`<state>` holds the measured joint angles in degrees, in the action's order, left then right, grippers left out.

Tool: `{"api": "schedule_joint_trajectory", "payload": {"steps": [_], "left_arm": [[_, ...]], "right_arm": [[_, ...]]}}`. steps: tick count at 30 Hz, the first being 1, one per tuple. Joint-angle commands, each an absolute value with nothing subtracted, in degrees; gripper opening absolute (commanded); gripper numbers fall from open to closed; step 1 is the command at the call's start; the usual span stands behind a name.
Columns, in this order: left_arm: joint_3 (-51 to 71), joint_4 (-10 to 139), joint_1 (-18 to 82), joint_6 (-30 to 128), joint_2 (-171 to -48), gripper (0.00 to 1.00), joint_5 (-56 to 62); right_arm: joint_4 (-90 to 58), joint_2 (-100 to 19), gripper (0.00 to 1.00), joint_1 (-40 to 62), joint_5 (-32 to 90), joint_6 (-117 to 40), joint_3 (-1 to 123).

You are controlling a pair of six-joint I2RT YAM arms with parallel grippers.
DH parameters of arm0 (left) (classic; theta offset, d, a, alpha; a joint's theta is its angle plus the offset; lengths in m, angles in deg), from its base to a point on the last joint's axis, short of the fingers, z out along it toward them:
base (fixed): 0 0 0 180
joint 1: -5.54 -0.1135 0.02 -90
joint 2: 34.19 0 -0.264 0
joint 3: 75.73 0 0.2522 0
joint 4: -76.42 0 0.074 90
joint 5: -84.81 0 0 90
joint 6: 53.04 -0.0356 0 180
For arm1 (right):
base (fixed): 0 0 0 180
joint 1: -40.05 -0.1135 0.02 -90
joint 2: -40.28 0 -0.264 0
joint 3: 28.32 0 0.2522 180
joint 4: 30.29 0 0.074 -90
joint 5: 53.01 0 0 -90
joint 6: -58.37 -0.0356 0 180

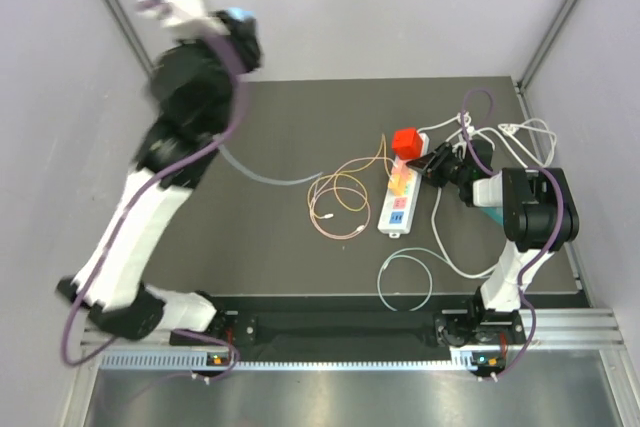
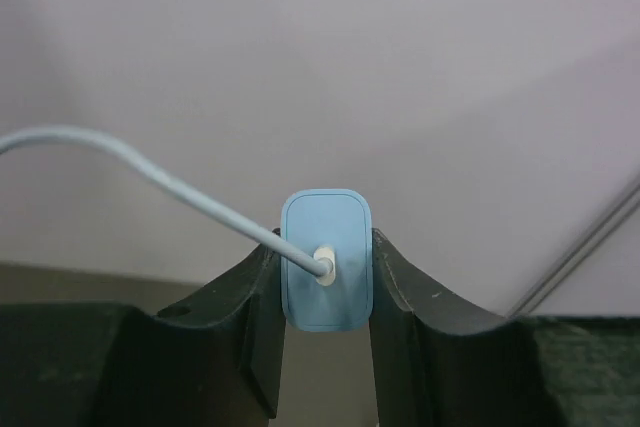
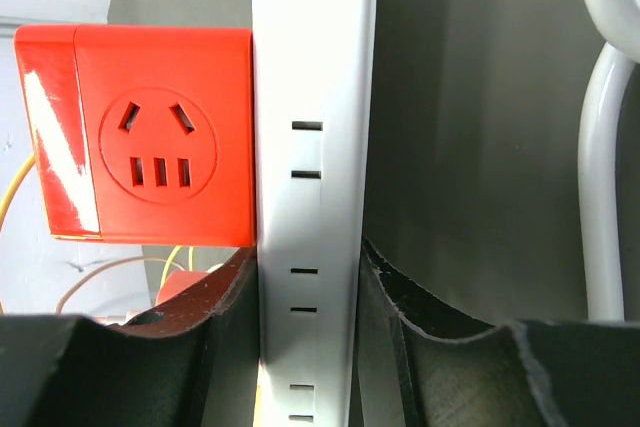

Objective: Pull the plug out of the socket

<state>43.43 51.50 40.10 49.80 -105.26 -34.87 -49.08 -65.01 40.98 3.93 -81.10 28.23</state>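
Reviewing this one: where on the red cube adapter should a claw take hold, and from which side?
Pinch the red cube adapter across two opposite flat side walls, coming from above, opposite the power strip. It is boxy and stands proud of the strip, and the right claw clamps the strip beside it, likely steadying a pull.

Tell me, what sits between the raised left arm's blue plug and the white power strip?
Top view: a pale cable runs down from the blue plug, and a loose orange wire coil lies beside the power strip; otherwise bare tabletop.
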Motion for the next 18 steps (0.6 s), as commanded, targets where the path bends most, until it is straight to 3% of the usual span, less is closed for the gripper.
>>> {"api": "schedule_joint_trajectory", "payload": {"steps": [1, 9, 18], "left_arm": [[44.6, 42.8, 39.0, 41.5, -112.1, 0.00, -41.2], [33.9, 41.2, 18.6, 53.1, -118.7, 0.00, -32.9], [19.7, 45.6, 6.3, 64.8, -126.9, 0.00, -28.5]], "right_arm": [[-52.8, -62.7, 0.00, 41.4, 2.5, -78.7, 30.5], [-52.9, -63.3, 0.00, 41.4, 2.0, -79.1, 30.6], [-52.7, -63.3, 0.00, 41.4, 1.7, -78.8, 30.9]]}}
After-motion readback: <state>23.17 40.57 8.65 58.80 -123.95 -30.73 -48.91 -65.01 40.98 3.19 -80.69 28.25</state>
